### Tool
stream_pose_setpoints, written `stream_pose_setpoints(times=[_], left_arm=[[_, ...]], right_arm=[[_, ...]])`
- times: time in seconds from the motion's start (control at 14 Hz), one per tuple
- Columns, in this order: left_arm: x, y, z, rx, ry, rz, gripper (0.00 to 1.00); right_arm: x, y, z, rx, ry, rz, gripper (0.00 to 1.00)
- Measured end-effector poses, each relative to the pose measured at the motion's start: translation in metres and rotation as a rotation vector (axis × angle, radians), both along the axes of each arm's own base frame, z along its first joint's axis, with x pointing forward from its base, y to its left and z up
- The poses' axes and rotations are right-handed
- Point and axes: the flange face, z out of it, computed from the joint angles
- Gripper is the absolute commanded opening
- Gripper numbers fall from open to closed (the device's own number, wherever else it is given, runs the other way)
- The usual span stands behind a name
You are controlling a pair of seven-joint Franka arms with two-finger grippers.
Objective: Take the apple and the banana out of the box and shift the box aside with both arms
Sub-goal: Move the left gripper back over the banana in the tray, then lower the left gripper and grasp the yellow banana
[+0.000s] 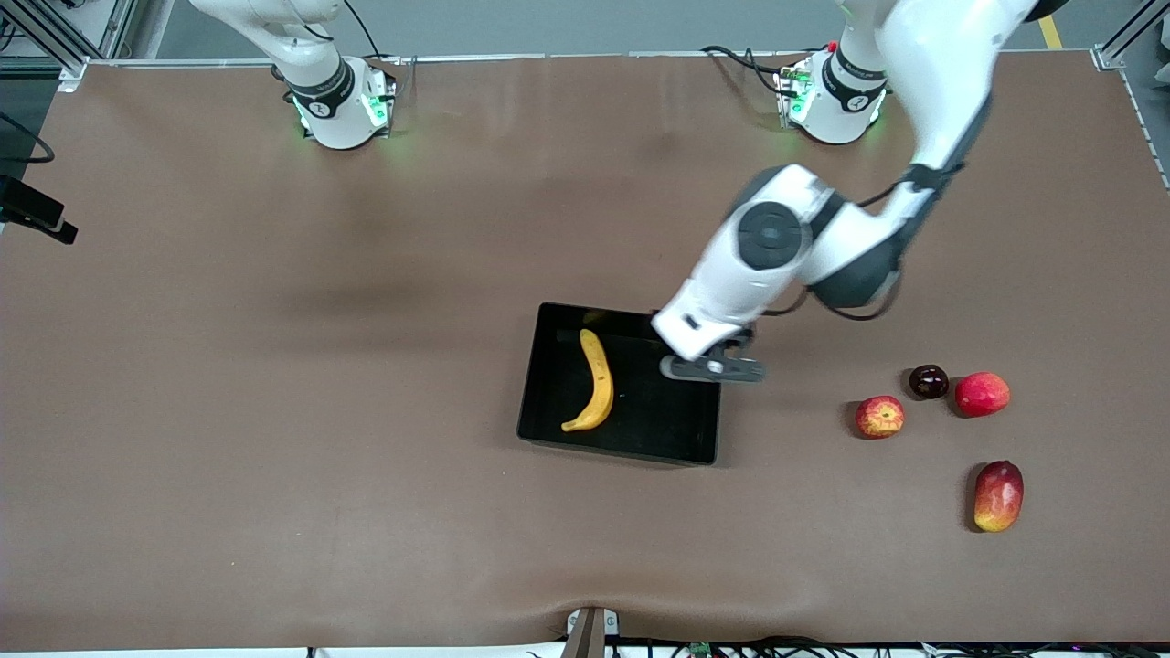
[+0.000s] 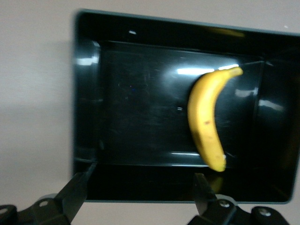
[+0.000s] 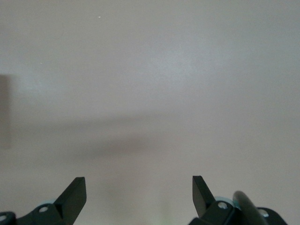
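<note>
Your left gripper's [image 1: 712,367] fingers gape empty over the glossy black tray's [image 1: 548,322] wall; the right gripper's [image 3: 139,192] also, over bare table. Curved banana [image 1: 595,381] inside.

Brown table [image 1: 274,411] carries black tray [image 1: 548,384], streaked apple [image 1: 879,417], dark fruit [image 1: 929,381] — plus red apple [image 1: 983,394], mango [image 1: 998,495]

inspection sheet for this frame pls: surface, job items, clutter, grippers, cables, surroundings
Surface: brown table, slightly rippled at the edge nearest the front camera.
Job's things: banana lies in the black tray; streaked apple on the table toward the left arm's end.
Clutter: plain red apple, dark round fruit, mango.
Grippers: left gripper open over the tray's edge; right gripper open over bare table.
Cables: black leads by the left arm's base.
Surroundings: metal frame posts at the corners.
</note>
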Motion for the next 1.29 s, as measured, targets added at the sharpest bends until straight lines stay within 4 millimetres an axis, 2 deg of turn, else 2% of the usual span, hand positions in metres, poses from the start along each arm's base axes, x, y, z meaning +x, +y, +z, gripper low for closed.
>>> stream_pose_setpoints(times=[0.14, 0.29, 0.5, 0.64, 0.93, 1.29], left_arm=[[-0.001, -0.033, -0.014, 0.0, -0.01, -0.01, 1.0], [0.001, -0.058, -0.036, 0.019, -0.03, -0.02, 1.0], [-0.004, -0.085, -0.077, 0.043, -0.076, -0.05, 1.0], [-0.013, -0.099, -0.103, 0.037, -0.081, -0.071, 1.0], [-0.021, -0.11, -0.135, 0.052, -0.107, -0.094, 1.0], [-0.027, -0.116, -0.147, 0.053, -0.105, -0.106, 1.0]], right_arm=[[0.002, 0.0, -0.003, 0.0, 0.004, 0.0, 1.0], [0.004, -0.001, -0.006, 0.001, 0.009, 0.0, 1.0], [0.007, -0.001, -0.013, 0.002, 0.022, -0.001, 1.0], [0.013, -0.002, -0.024, 0.003, 0.041, -0.001, 1.0], [0.029, -0.005, -0.05, 0.002, 0.08, -0.002, 1.0], [0.036, -0.014, -0.065, 0.003, 0.106, -0.016, 1.0]])
